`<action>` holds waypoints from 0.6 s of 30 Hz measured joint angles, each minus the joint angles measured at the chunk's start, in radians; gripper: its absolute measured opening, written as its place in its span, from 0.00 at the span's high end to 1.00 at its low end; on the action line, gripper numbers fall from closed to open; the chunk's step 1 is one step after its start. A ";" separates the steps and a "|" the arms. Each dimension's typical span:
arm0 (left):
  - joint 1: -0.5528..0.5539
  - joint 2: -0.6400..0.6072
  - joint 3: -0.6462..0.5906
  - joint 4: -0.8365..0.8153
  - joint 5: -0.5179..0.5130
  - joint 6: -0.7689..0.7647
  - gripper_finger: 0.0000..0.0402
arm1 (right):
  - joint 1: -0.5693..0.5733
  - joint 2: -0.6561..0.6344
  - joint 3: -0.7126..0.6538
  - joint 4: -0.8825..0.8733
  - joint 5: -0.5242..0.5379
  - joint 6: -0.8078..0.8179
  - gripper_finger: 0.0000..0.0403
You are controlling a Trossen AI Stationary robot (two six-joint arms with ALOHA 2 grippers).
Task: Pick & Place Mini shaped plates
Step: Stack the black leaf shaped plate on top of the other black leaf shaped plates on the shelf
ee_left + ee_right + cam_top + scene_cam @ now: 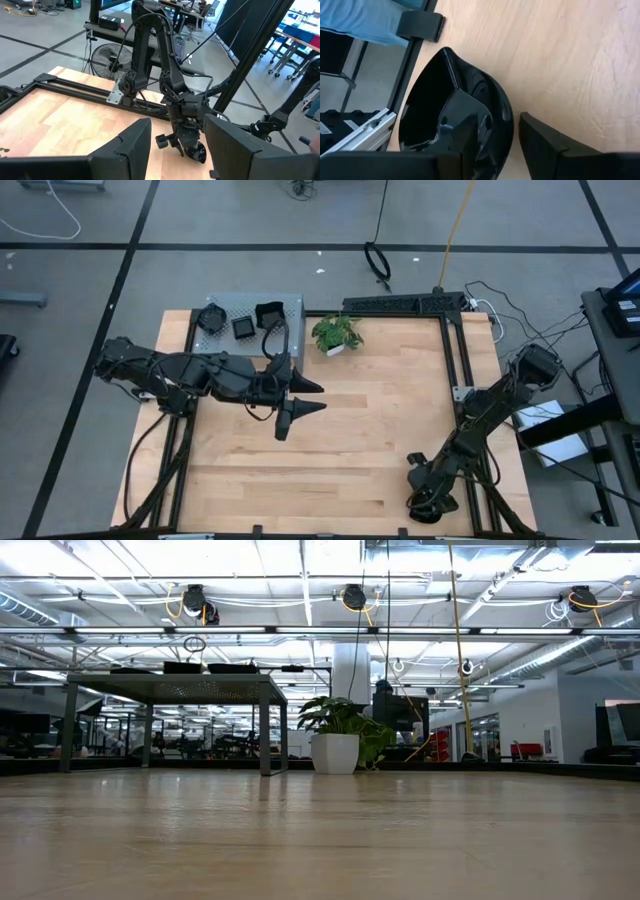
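Note:
One black glossy mini plate (pixel 427 107) with a wavy rim lies flat on the wood near the table's near right corner. My right gripper (pixel 495 145) points down over it, open, with one finger over the plate's hollow and the other outside its rim. In the left wrist view it shows as the right gripper (pixel 186 142). Three more black plates (pixel 243 327) sit on a raised grey stand (pixel 290 305) at the far left corner. My left gripper (pixel 303 398) hovers open and empty over the table's middle; its fingers frame the left wrist view (pixel 177 150). My right gripper comes from above, pointing down. One finger (pixel 462 132) stands over the inside of the plate near its rim (pixel 506 112), and the other finger (pixel 545 145) stands outside. Bare wood shows between the rim and the outer finger. Whether the inner finger touches the plate, I cannot tell.
A small green potted plant (pixel 337 334) stands at the table's far edge, right of the stand; it also shows in the low view as the plant (pixel 340 735). A black frame rail (pixel 412 55) runs close beside the plate at the table's edge. Bare wood lies between the two arms.

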 joint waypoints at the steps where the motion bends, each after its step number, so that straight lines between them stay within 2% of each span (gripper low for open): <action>1: 0.000 0.000 0.000 -0.002 0.000 0.000 0.54 | 0.001 0.000 0.000 0.000 0.000 0.000 0.69; 6: 0.000 0.000 0.000 -0.003 0.000 0.000 0.54 | 0.001 0.002 0.000 0.000 0.000 -0.024 0.78; 11: 0.000 0.000 0.000 -0.004 0.001 0.000 0.54 | 0.002 0.004 0.000 0.001 -0.021 -0.049 0.96; 18: 0.000 0.000 0.000 -0.004 0.003 0.000 0.54 | -0.022 -0.032 0.000 0.021 -0.014 -0.050 1.00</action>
